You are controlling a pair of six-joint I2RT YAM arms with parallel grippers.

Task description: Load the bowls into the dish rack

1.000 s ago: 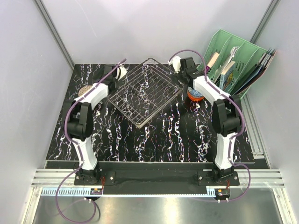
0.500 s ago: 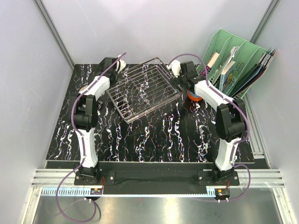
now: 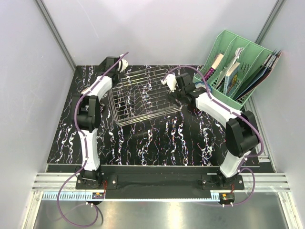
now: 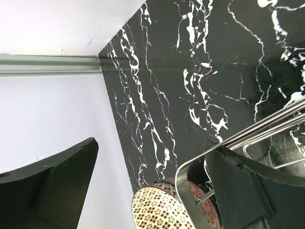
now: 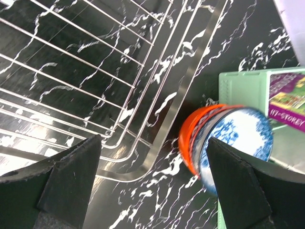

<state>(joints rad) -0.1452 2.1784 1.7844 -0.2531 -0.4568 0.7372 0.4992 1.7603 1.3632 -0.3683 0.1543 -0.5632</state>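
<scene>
Nothing is loaded: the silver wire-grid dish rack [image 3: 143,95] holds no bowl yet. The fingers of the left gripper [image 4: 152,148] and the right gripper [image 5: 153,139] stand apart.

Left gripper [image 4: 152,145], right gripper [image 5: 153,139]: seemingly spread.

L wrist view: pink-patterned bowl [image 4: 159,210] cut off by btm edge, partly behind dish rack [image 4: 181,186] rim. R wrist view: blue-and-white bowl [image 5: 240,136] blurred, pattern unreadable; it covers most of orange bowl [image 5: 189,138]; rack runs off top & left edges. Overhead: bowls mostly hidden by L & R arms [image 3: 209,102]; L hand [image 3: 116,63] too small to read.
</scene>
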